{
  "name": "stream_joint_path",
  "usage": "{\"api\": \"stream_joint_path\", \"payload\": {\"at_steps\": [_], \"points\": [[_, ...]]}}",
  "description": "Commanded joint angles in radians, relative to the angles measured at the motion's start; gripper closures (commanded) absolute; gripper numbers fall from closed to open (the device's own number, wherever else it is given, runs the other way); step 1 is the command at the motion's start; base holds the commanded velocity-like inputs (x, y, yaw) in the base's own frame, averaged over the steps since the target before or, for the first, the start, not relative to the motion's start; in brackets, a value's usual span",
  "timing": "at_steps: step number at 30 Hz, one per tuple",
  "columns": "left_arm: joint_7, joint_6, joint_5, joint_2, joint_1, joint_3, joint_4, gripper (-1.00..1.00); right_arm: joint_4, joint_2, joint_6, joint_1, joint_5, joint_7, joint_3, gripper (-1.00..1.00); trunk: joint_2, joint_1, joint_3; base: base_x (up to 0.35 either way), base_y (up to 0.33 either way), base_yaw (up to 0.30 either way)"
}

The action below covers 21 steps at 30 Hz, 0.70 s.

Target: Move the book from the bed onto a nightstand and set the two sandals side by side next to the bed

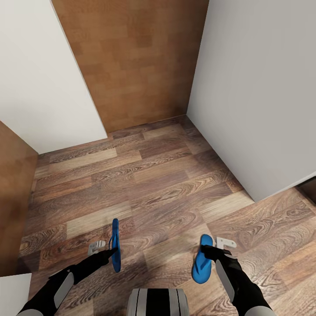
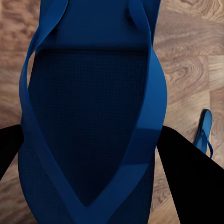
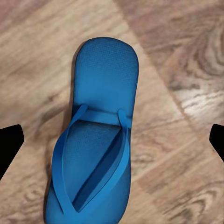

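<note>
Two bright blue flip-flops w/ thin blue straps. Left sandal (image 1: 115, 245) is turned on edge, thin profile in head view, toe end toward the robot, right at the left gripper (image 1: 115, 251) and pinched between its dark fingers (image 2: 186, 177); sole w/ V-straps faces the wrist cam. Right sandal (image 1: 202, 259) is flat, straps up, just ahead of the right gripper (image 1: 204, 249), between its fingertips (image 3: 9, 144).

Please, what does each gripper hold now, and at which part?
The left gripper holds one sandal on edge, near its middle. The right gripper holds nothing; its open fingers straddle the other sandal, near its heel half.
</note>
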State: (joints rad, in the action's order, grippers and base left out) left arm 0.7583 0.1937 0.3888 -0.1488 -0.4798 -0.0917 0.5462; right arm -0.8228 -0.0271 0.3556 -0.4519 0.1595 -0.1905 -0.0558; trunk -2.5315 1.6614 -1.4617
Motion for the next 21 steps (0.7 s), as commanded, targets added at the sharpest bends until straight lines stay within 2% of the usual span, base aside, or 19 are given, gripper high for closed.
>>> {"api": "stream_joint_path", "payload": {"at_steps": [1,11,17,21], "points": [[0.004,0.01,0.009,0.0,0.0,-0.002,0.0,1.0,-0.002,-0.001,0.003,0.0,0.011,-0.005,-0.001,-1.0,0.0,0.0,-0.001,0.0,0.0,0.0],[0.005,0.01,0.009,0.0,0.0,-0.002,0.0,1.0,-0.002,0.001,0.012,0.0,0.013,0.006,0.003,-1.0,0.0,0.0,-0.001,0.0,0.0,0.0],[0.006,0.01,0.009,0.0,0.0,-0.002,0.0,1.0,-0.002,0.002,0.017,0.0,0.014,0.071,0.005,-1.0,0.0,0.0,-0.001,0.0,0.0,0.0],[0.006,0.01,0.009,0.0,0.0,-0.002,0.0,1.0,-0.003,0.002,0.017,0.0,0.014,0.09,0.005,-1.0,0.0,0.0,-0.001,0.0,0.0,0.0]]}}
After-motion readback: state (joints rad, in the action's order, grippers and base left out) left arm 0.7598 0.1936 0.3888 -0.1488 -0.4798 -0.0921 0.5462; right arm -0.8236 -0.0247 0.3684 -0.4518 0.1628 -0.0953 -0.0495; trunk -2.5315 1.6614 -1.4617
